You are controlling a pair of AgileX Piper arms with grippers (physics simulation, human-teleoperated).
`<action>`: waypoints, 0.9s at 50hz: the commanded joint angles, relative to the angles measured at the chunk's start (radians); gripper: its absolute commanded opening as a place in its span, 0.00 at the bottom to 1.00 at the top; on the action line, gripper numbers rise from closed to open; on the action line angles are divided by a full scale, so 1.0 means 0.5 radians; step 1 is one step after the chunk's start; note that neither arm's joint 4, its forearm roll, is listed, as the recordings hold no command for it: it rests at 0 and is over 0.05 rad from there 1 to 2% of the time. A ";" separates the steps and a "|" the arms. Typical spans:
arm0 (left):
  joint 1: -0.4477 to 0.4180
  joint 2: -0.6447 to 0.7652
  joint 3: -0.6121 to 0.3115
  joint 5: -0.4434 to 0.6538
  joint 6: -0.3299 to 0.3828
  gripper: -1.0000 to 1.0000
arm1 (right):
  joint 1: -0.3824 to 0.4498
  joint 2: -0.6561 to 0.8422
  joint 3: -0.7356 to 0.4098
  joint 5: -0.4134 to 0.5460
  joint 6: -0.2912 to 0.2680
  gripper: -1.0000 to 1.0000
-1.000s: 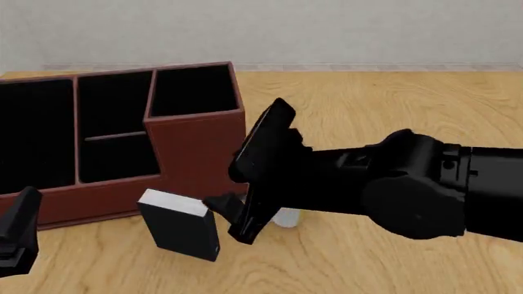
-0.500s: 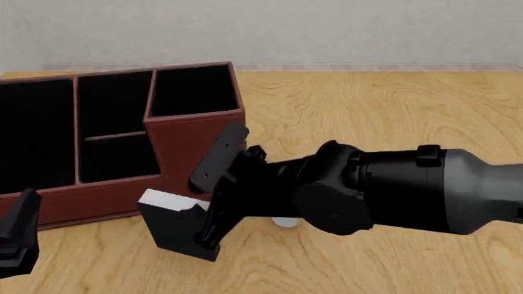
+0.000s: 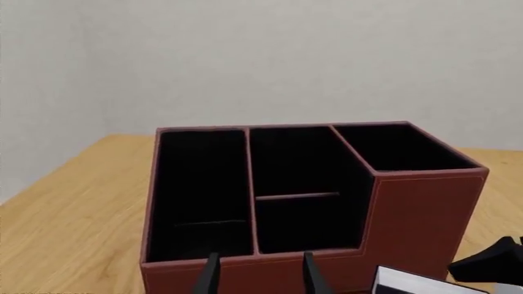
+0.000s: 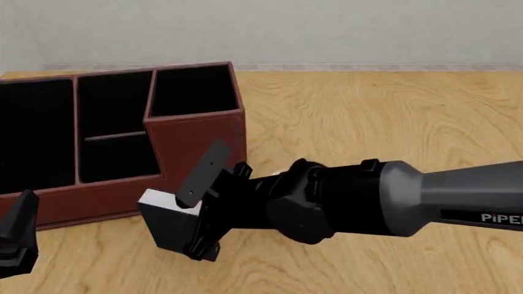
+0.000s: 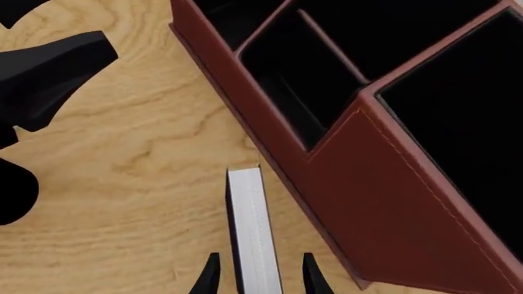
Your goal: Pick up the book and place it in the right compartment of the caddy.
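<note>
The black book [image 4: 170,228] with pale page edges stands on the table in front of the reddish-brown caddy [image 4: 196,147]. My right gripper [image 4: 195,228] is open, with one finger on each side of the book. In the right wrist view the page edges [image 5: 253,239] lie between the fingertips [image 5: 212,272], with small gaps on both sides. The right compartment [image 4: 193,90] is the tall well at the caddy's right end and also shows in the right wrist view [image 5: 462,104] and the left wrist view [image 3: 398,146]. My left gripper [image 4: 16,236] is open and empty, low at the near left.
The caddy's wide left section [image 4: 33,131] and the divided middle section [image 4: 116,131] lie left of the tall well. The right arm [image 4: 392,199] crosses the near table from the right and hides what is behind it. The wall [image 4: 327,30] runs along the table's far edge.
My right gripper has moved left and down from beside the book until its fingers straddle it. The book, the caddy and the left arm have not moved.
</note>
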 commanded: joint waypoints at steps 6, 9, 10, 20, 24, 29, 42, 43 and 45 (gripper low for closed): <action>0.023 0.000 0.000 0.005 0.001 1.00 | 0.005 0.077 0.017 -0.059 0.013 1.00; 0.020 0.000 0.001 0.007 0.002 1.00 | 0.000 0.081 0.014 -0.055 0.012 1.00; 0.018 0.000 0.001 0.007 0.002 1.00 | -0.005 0.089 0.015 -0.060 0.010 1.00; 0.016 0.000 0.001 0.006 0.003 1.00 | -0.012 0.051 0.021 -0.040 -0.011 0.00; 0.007 0.000 0.000 0.002 -0.001 1.00 | -0.003 -0.005 0.055 -0.027 -0.018 0.00; -0.017 0.000 0.001 0.000 -0.003 1.00 | 0.027 -0.115 0.132 -0.004 -0.010 0.00; -0.070 0.000 0.000 -0.021 -0.013 1.00 | 0.048 -0.383 0.272 0.078 -0.013 0.00; -0.071 0.000 0.000 -0.022 -0.015 1.00 | 0.052 -0.401 0.276 0.089 -0.011 0.00; -0.074 0.000 0.000 -0.025 -0.016 1.00 | 0.076 -0.450 0.289 0.115 0.006 0.00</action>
